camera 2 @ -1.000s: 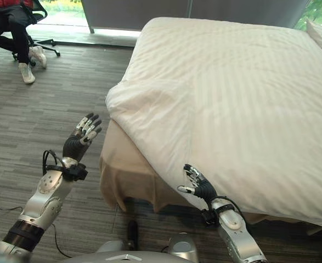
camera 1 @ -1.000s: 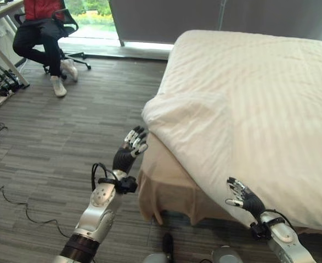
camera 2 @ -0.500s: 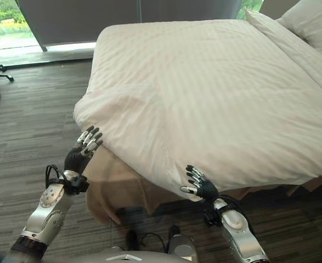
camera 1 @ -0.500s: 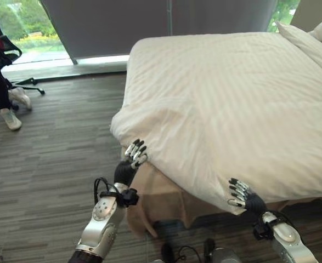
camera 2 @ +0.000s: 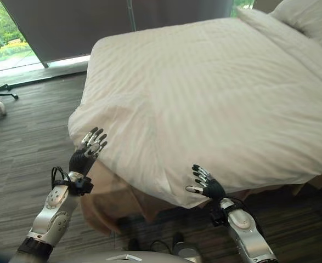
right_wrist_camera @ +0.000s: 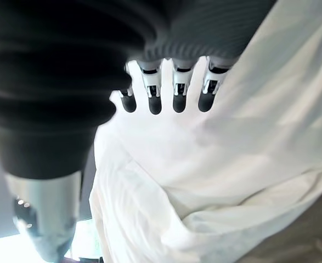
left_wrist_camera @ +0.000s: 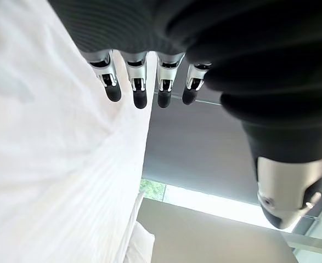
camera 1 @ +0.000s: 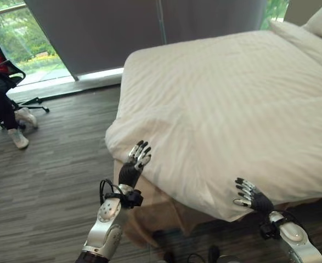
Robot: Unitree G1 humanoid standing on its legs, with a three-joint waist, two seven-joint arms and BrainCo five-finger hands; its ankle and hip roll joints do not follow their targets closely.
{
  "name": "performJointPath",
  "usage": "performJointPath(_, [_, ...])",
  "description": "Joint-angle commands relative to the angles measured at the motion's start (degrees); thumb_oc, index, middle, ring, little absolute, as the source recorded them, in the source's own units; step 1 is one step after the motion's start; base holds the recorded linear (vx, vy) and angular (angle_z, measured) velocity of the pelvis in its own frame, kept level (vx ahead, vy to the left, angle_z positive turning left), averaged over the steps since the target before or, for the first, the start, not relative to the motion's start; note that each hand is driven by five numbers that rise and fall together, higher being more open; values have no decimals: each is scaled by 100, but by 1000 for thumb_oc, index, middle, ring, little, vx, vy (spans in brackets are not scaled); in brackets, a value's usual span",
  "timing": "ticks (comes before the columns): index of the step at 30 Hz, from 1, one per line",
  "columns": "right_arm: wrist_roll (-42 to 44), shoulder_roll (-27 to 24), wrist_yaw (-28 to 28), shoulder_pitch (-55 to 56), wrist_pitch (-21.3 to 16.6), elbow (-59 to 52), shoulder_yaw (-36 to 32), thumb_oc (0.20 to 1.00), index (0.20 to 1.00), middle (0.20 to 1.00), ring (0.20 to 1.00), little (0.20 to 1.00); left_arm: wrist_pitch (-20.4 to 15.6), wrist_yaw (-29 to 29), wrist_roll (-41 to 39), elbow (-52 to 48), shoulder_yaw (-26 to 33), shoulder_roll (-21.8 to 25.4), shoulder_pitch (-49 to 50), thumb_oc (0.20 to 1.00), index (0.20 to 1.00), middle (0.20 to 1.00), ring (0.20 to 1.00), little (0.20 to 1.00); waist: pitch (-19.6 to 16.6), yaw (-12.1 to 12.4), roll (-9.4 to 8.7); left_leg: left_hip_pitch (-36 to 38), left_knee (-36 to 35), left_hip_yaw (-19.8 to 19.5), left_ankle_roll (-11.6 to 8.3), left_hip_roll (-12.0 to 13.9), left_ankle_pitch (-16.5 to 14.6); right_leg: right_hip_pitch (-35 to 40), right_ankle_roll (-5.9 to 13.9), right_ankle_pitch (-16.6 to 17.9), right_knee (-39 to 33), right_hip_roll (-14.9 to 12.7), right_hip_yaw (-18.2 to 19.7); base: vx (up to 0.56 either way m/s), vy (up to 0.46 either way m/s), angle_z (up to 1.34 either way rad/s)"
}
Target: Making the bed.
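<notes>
- The white duvet (camera 1: 232,104) lies spread over the bed, its near corner bulging out over the tan bed skirt (camera 1: 150,211) at about 7 o'clock in the left eye view.
- The left hand (camera 1: 133,167) is raised at the duvet's hanging corner, fingers straight and a little apart, holding nothing; whether the tips touch the cloth I cannot tell.
- The right hand (camera 1: 251,196) sits at 5 o'clock by the duvet's lower edge, fingers likewise straight and spread, nothing clamped.
- The pillows (camera 2: 309,16) rest at 1 o'clock at the far end.
- A person on an office chair (camera 1: 4,101) sits at 10 o'clock, well apart from the bed.
- Judgement: the duvet looks soft, puffy and fairly light but bulky; it will sag and fold, not slide as one piece.
- Best hold is probably the hem on either side of the near corner, pinching a good fold of cloth in each hand, since a shallow grip on smooth cotton could slip out.
</notes>
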Motion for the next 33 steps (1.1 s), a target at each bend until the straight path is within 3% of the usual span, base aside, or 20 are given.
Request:
performJointPath(1, [-30,-190,-7,-416,-386,-139,73,1000,1000,1000,1000,1000,-478,115,-32,-380,441,121,-244,1000,1000,1000,1000,1000,-52,161,-50,-112,195,-729,-201,550,783,-226,546,-179,706,-400,383,-2,216,-36])
performJointPath(3, [-6,-218,26,-466,-398,-126,90,1000,1000,1000,1000,1000,-519,127,-54,-397,505,135,-273,1000,1000,1000,1000,1000,-53,175,-53,-23,296,-974,-252,670,882,-295,575,-167,760,-434,501,9,207,-112])
performJointPath(4, [6,-274,82,-523,-380,-116,129,1000,1000,1000,1000,1000,-552,155,-71,-474,603,181,-290,1000,1000,1000,1000,1000,-86,199,-65,159,602,-1507,-353,881,1130,-447,681,-111,880,-534,736,34,313,-129])
performJointPath(5, [8,-297,105,-515,-363,-124,119,1000,1000,1000,1000,1000,-560,154,-72,-509,647,204,-324,1000,1000,1000,1000,1000,-117,164,-55,276,707,-1690,-389,964,1189,-516,749,-86,920,-606,860,33,315,-77])
performJointPath(9, [82,-282,137,-471,-305,-68,106,1000,1000,1000,1000,1000,-566,145,-80,-593,700,329,-380,1000,1000,1000,1000,1000,-197,81,8,583,909,-2046,-556,1066,1073,-729,1003,109,944,-892,1179,40,495,-48])
performJointPath(10, [135,-252,146,-450,-283,-72,39,1000,1000,1000,1000,1000,-571,97,-125,-613,706,392,-368,1000,1000,1000,1000,1000,-208,4,51,582,840,-1853,-555,1025,636,-774,1158,232,997,-1100,1301,18,495,-1])
performJointPath(11, [136,-252,147,-451,-281,-73,39,1000,1000,1000,1000,1000,-573,92,-128,-611,708,394,-368,1000,1000,1000,1000,1000,-199,34,50,601,859,-1817,-550,1026,611,-778,1162,228,1002,-1092,1335,-9,536,-11])
performJointPath(13, [150,-75,115,-333,-268,-56,-86,1000,1000,1000,1000,1000,-540,18,-181,-548,581,456,-418,1000,1000,1000,1000,1000,-255,-58,60,964,151,-1157,-468,990,-116,-868,1379,419,993,-1394,1235,-43,490,-14])
performJointPath(14, [95,23,45,-271,-278,-32,-144,1000,1000,1000,1000,1000,-511,7,-119,-474,437,492,-443,1000,1000,1000,1000,1000,-251,-31,5,1182,-229,-973,-334,823,-413,-987,1450,718,1035,-1562,1251,-55,626,-19])
performJointPath(15, [12,105,-39,-206,-263,-54,-191,1000,1000,1000,1000,1000,-446,11,-22,-384,381,523,-398,1000,1000,1000,1000,1000,-252,-66,-53,1395,-495,-815,-180,627,-575,-1139,1450,1317,1087,-1730,1291,-53,703,-33])
performJointPath(17, [143,367,-97,-116,-247,7,-185,1000,1000,1000,1000,1000,-353,-15,125,-327,360,492,-240,1000,1000,1000,1000,1000,-198,-80,-62,1694,-704,-551,32,267,-701,-1386,1408,2076,1017,-1983,1150,-87,636,-67])
performJointPath(18, [214,468,-132,-126,-242,77,-152,1000,1000,1000,1000,1000,-328,23,224,-332,388,492,-196,1000,1000,1000,1000,1000,-120,-22,-43,1773,-704,-353,90,150,-705,-1506,1431,2377,945,-2096,777,-163,567,-104])
performJointPath(19, [221,532,-116,-129,-226,125,-131,1000,1000,1000,1000,1000,-292,33,312,-328,477,515,-132,1000,1000,1000,1000,1000,-62,104,8,1830,-704,-134,136,41,-651,-1574,1450,2395,860,-2246,-216,-198,513,-138])
performJointPath(20, [264,591,-62,-140,-199,143,-92,1000,1000,1000,1000,1000,-271,-79,252,-390,577,531,-32,1000,1000,1000,1000,1000,-42,91,26,1763,-703,-73,198,-18,-648,-1554,1422,2220,879,-2159,-550,-231,465,-150])
performJointPath(21, [320,589,56,-101,-201,120,-75,1000,1000,1000,1000,1000,-286,-194,218,-439,622,563,50,1000,1000,1000,1000,1000,-17,31,63,1713,-702,-14,216,4,-622,-1564,1412,2023,974,-1920,-481,-242,389,-89])
performJointPath(23, [265,493,183,37,-227,26,-127,1000,1000,1000,1000,1000,-269,-215,254,-299,546,610,-34,1000,1000,1000,1000,1000,3,-172,56,1495,-669,-72,330,-105,-516,-1575,1385,1549,1394,-1206,165,-263,397,8])
performJointPath(26, [197,442,119,15,-270,-49,-203,1000,1000,1000,1000,1000,-221,-107,440,-277,586,582,-101,1000,1000,1000,1000,1000,4,-135,66,1177,-616,-29,566,-386,-301,-1249,1018,832,2077,-745,-153,-257,327,35])
performJointPath(29, [132,413,140,-152,-284,24,-123,1000,1000,1000,1000,1000,-169,-148,299,-379,672,435,130,1000,1000,1000,1000,1000,-52,-8,69,971,-495,116,722,-521,-225,-963,793,340,2762,-351,-350,-171,209,-6])
performJointPath(31, [77,384,123,-338,-285,38,-42,1000,1000,1000,1000,1000,-125,-151,284,-400,707,360,316,1000,1000,1000,1000,1000,-127,122,40,822,-367,248,767,-554,-210,-821,742,264,2819,-191,-495,-131,116,-32])
performJointPath(33, [68,403,79,-472,-295,35,22,1000,1000,1000,1000,1000,-108,-131,268,-377,766,316,448,1000,1000,1000,1000,1000,-187,267,-13,713,-278,374,785,-584,-198,-635,740,280,2699,-292,-671,-127,55,-53])
